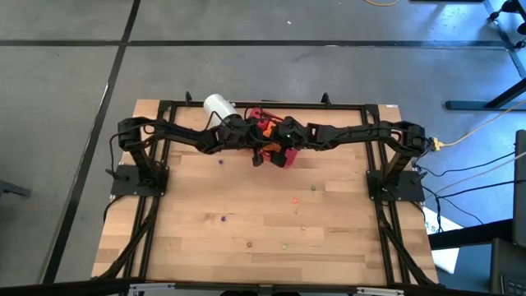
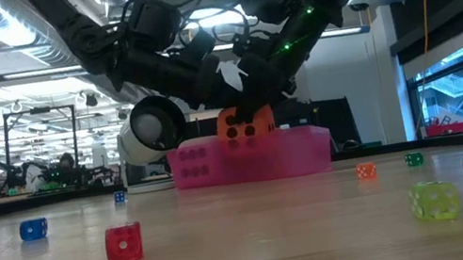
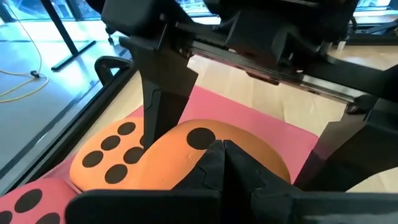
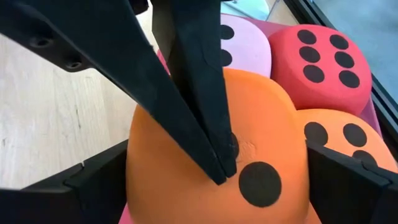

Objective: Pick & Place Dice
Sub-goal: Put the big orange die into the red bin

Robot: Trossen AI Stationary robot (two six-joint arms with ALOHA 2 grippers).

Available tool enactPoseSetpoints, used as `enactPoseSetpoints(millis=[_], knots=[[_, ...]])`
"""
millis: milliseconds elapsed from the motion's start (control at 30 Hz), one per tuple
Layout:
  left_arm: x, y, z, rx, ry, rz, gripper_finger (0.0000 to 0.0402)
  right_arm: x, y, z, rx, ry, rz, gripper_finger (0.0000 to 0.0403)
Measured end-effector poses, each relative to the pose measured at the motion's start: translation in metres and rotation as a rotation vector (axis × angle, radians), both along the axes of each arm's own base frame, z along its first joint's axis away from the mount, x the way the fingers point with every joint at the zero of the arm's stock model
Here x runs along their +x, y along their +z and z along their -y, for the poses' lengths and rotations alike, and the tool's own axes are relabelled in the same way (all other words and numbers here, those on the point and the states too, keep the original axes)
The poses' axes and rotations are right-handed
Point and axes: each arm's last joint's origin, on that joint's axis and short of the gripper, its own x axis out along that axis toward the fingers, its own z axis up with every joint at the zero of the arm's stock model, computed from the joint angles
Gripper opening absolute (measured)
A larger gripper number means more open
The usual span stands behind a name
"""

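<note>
- The left hand (image 4: 217, 155) is pinched shut, its dark fingertips pressing into the top face of an orange die (image 4: 217, 149) over the pink tray (image 2: 293, 153) near the middle of the desk's far edge.
- The right hand (image 3: 249, 93) stands spread wide around that same orange die (image 3: 186, 155), one finger on either side.
- A second orange die (image 4: 345, 140), a red die (image 4: 323, 56) and a pink die (image 4: 239, 50) lie packed together beside it.
- A white cup (image 1: 219, 104) lies near the far edge.
- Small coloured dice (image 2: 123, 243) are scattered across the wooden desk (image 1: 246, 214).
</note>
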Motion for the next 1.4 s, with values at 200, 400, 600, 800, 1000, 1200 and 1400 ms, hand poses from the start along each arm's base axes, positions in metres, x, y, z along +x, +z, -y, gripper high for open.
enactPoseSetpoints(millis=[200, 400, 600, 800, 1000, 1200, 1400], knots=[[-0.001, 0.000, -0.001, 0.000, 0.005, -0.005, 0.0001, 0.000, 0.000, 0.001, -0.008, 0.002, 0.004, 0.0400], [-0.002, -0.002, 0.000, -0.014, -0.008, -0.029, 0.0000, 0.001, 0.001, 0.001, -0.023, 0.015, 0.012, 0.0400], [-0.002, -0.003, 0.000, -0.017, -0.008, -0.037, 0.0001, 0.001, 0.002, 0.001, -0.024, 0.016, 0.017, 0.0400], [-0.002, -0.004, 0.000, -0.019, -0.008, -0.043, 0.0001, 0.001, 0.002, 0.002, -0.025, 0.013, 0.018, 0.0400], [-0.004, -0.012, 0.000, -0.038, -0.004, -0.095, 0.0001, 0.002, 0.007, 0.002, -0.050, -0.004, 0.039, 0.0399], [-0.005, -0.012, 0.000, -0.028, 0.026, -0.113, 0.0000, 0.006, 0.019, 0.003, -0.049, -0.003, 0.034, 0.0399], [-0.004, -0.009, -0.001, 0.005, 0.032, -0.097, 0.0001, 0.006, 0.032, 0.003, -0.040, 0.009, -0.059, 0.0399]])
